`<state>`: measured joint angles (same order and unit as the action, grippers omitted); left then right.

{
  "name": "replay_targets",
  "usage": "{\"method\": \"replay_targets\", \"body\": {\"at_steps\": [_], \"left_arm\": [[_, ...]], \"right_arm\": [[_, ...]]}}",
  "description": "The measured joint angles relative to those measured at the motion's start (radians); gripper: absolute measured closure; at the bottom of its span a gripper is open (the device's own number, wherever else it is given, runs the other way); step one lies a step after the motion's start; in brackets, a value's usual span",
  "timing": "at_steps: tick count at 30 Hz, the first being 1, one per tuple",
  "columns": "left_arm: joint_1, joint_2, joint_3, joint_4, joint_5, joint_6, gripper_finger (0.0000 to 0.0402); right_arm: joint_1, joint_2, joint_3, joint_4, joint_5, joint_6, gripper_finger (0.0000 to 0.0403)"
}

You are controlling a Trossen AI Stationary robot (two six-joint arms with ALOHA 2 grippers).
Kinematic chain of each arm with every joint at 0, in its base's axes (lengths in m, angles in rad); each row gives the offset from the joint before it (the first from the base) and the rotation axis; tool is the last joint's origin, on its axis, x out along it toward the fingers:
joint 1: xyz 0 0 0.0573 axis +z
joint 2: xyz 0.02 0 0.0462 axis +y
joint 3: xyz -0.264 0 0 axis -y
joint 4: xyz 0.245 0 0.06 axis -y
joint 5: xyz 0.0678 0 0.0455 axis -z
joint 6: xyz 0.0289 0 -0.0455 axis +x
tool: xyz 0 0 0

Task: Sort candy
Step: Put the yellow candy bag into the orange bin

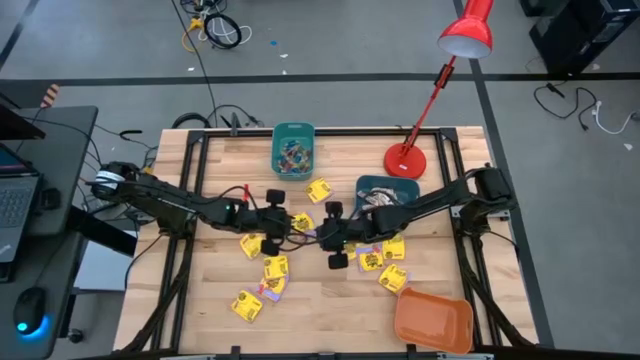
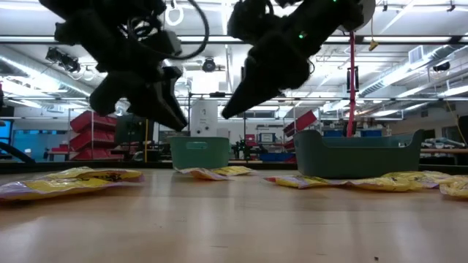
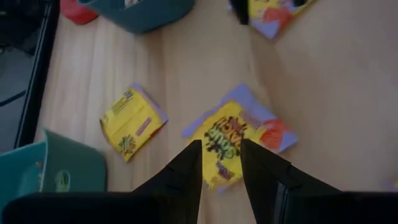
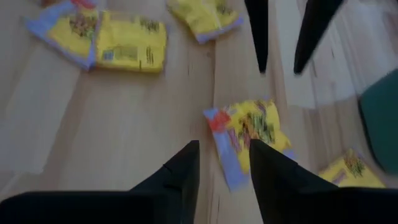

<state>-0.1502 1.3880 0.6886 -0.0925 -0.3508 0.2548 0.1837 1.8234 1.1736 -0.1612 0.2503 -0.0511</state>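
A yellow candy packet (image 1: 303,222) with a purple and red edge lies flat on the wooden table, between my two grippers. My left gripper (image 3: 221,163) hovers open above it on its left side, and the packet (image 3: 227,144) shows in the gap between the fingers. My right gripper (image 4: 222,163) hovers open above it on its right side, fingers slanting down toward the same packet (image 4: 249,134). The low view shows both the left gripper (image 2: 179,123) and the right gripper (image 2: 227,113) clear of the table. Several more yellow packets (image 1: 262,280) lie scattered around.
A teal bin (image 1: 293,130) holding small candies stands at the far middle. A dark teal bin (image 1: 372,186) sits at the far right beside a red desk lamp (image 1: 405,158). An orange bin (image 1: 432,318) stands at the near right corner. More packets (image 1: 392,262) lie under the right arm.
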Motion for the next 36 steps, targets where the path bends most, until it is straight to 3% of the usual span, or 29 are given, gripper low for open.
{"method": "replay_targets", "body": {"at_steps": [5, 21, 36], "left_arm": [[0.033, 0.0, -0.074, 0.052, 0.0, 0.001, 0.0289], [0.141, 0.0, -0.347, 0.612, 0.008, -0.004, 0.0289], [0.161, 0.0, -0.383, 0.653, 0.03, -0.109, 0.0289]], "right_arm": [[-0.007, 0.046, 0.0, 0.056, 0.025, -0.005, 0.0261], [-0.051, 0.187, 0.0, 0.206, 0.038, 0.017, 0.0233], [-0.054, 0.271, 0.003, 0.319, 0.023, 0.069, 0.0233]]}}
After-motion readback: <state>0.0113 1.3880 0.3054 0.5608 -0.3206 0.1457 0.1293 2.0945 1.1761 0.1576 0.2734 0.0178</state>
